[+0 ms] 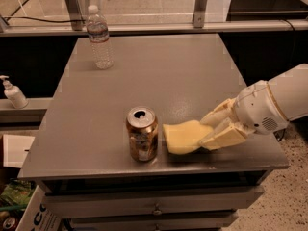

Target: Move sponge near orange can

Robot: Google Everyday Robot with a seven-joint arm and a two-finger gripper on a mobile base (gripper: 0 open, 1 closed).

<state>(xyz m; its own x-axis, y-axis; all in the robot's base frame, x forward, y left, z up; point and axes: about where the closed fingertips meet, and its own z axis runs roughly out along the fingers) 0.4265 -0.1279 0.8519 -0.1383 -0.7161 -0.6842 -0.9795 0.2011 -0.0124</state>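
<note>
The orange can (142, 134) stands upright near the front edge of the grey table (159, 76), its silver top open. The pale yellow sponge (183, 136) lies just right of the can, a small gap between them, low at the table surface. My gripper (208, 132) comes in from the right and is shut on the sponge's right end, one finger (217, 115) behind it and one finger (222, 137) in front.
A clear plastic water bottle (100, 38) stands at the table's back left. A white soap dispenser (13, 93) sits on a ledge left of the table. Drawers (154, 207) run below the table front.
</note>
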